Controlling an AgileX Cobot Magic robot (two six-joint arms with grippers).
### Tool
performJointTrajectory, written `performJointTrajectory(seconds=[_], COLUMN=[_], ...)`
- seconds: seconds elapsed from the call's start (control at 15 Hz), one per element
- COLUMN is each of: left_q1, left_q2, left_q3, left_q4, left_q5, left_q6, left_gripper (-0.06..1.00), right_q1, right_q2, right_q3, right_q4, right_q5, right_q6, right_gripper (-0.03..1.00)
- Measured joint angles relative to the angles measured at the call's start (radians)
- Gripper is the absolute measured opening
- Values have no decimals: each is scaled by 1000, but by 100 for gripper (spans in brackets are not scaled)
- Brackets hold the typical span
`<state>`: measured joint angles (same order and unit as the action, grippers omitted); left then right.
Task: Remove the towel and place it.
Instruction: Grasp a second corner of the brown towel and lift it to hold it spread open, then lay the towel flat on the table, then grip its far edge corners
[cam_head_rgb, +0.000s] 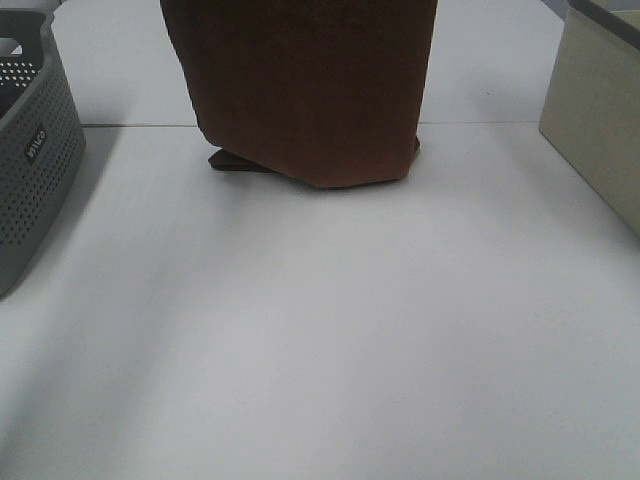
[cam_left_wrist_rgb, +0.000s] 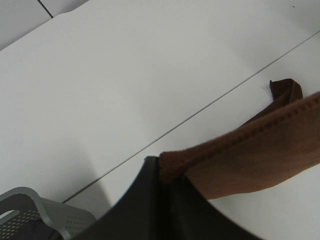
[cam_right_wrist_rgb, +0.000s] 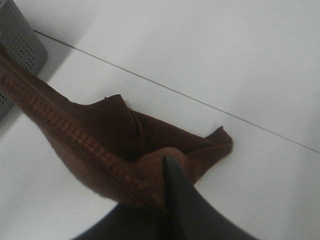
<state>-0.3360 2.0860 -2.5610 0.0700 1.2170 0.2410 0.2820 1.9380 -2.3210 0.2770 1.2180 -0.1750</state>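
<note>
While left gripper and right gripper clamp its top hem, the limp, soft towel pools toward the worktop's far edge.

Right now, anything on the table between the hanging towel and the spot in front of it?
Nothing visible. The dark reddish-brown terry towel hangs with its bottom fold touching the white table. The grey perforated plastic basket sits off to the left, the beige box to the right, both clear.

The reddish-brown towel hangs spread, lower edge crumpled on the table.
</note>
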Motion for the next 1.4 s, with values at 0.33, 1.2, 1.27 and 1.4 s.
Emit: performJointTrajectory(seconds=[0.33, 1.2, 1.27, 1.4], left_q1=[-5, -14, -14, -14], left_q2=[-297, -977, -1011, -1059], left_q3=[371, 1322, 1369, 1429], left_q4=[-30, -342, -361, -376], left_q5=[-2, -44, -46, -53], left_q6=[-45, -106, -107, -118], left_gripper=[0, 0, 0, 0], right_q1=[2, 15, 15, 15], right_q2=[-133, -657, -691, -749], right_q3=[188, 871, 911, 979], right_q4=[24, 106, 111, 122], right_q5=[0, 8, 9, 10], right_q6=[5, 51, 67, 96], right_gripper=[1, 1, 1, 1])
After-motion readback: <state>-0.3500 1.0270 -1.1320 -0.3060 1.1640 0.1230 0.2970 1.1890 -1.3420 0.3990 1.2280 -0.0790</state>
